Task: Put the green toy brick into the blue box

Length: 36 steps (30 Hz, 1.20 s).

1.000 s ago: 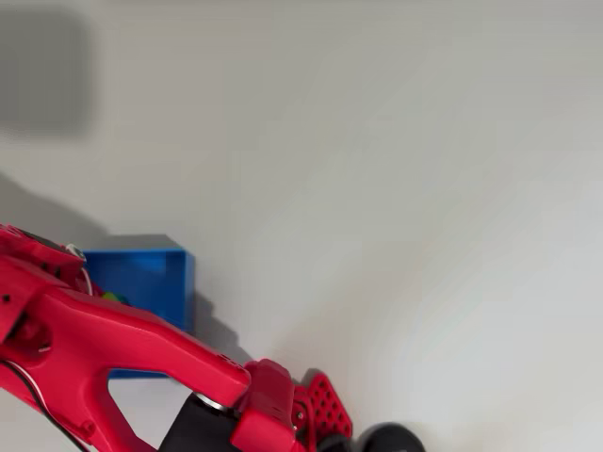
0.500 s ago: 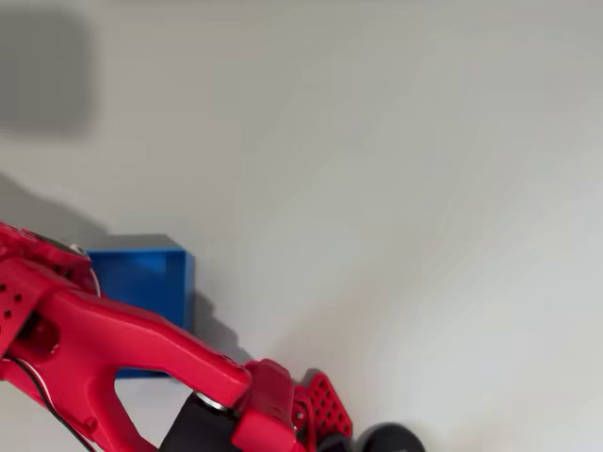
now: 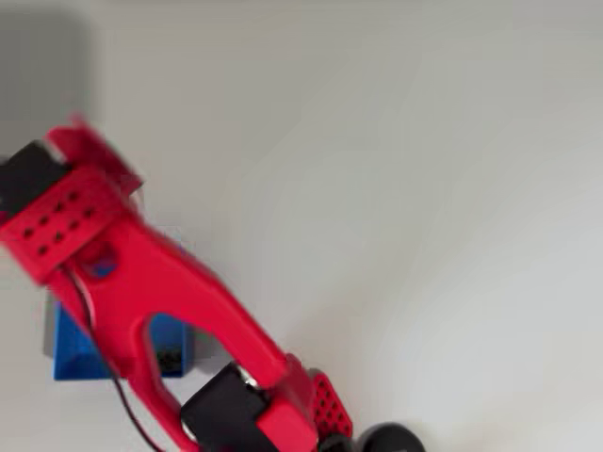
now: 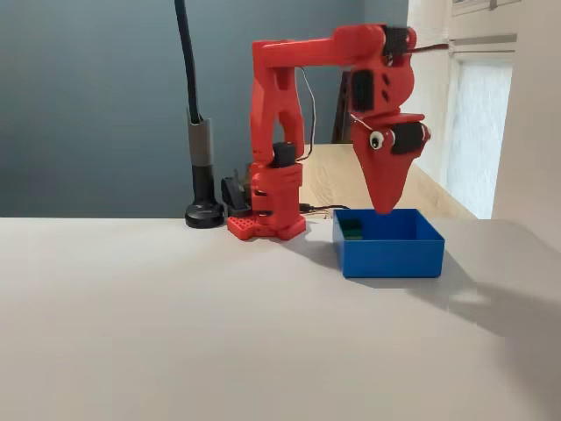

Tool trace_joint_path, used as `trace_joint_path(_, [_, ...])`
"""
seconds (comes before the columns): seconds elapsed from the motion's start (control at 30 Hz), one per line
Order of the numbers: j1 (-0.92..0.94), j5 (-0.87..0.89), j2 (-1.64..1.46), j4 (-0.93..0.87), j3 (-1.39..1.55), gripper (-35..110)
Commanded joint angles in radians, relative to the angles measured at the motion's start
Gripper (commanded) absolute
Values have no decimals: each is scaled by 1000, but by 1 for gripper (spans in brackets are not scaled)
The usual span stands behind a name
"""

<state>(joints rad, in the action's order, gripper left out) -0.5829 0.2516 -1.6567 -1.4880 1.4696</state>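
The brick (image 4: 352, 230) lies inside the box (image 4: 390, 254), in its back left corner as the fixed view shows it. The gripper (image 4: 383, 207) hangs above the box's front part, pointing down, fingers together and empty.

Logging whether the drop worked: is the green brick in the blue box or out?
In: the green toy brick lies inside the blue box, against its back-left wall; gripper hangs above.

In the overhead view the red plastic robot arm (image 3: 141, 282) looks blurry and covers most of the square blue plastic box (image 3: 75, 353) at the lower left. Its base is cut off by the bottom edge.

In the fixed view the tiny green toy brick (image 4: 352, 231) is half hidden behind the box's front wall.
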Motion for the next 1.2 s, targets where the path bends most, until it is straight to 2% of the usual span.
trace_joint_path(0.0, [137,-34,-173,-20,-35,0])
trace_joint_path(0.27, [344,-77,-502,26,218,0])
trace_joint_path(0.5, [477,-155,-881,202,618,0])
trace_joint_path(0.6, [512,-181,-1045,262,795,0])
trace_joint_path(0.8, [575,-181,-1290,273,1045,0])
trace_joint_path(1.17, [597,-161,-1470,282,1256,0])
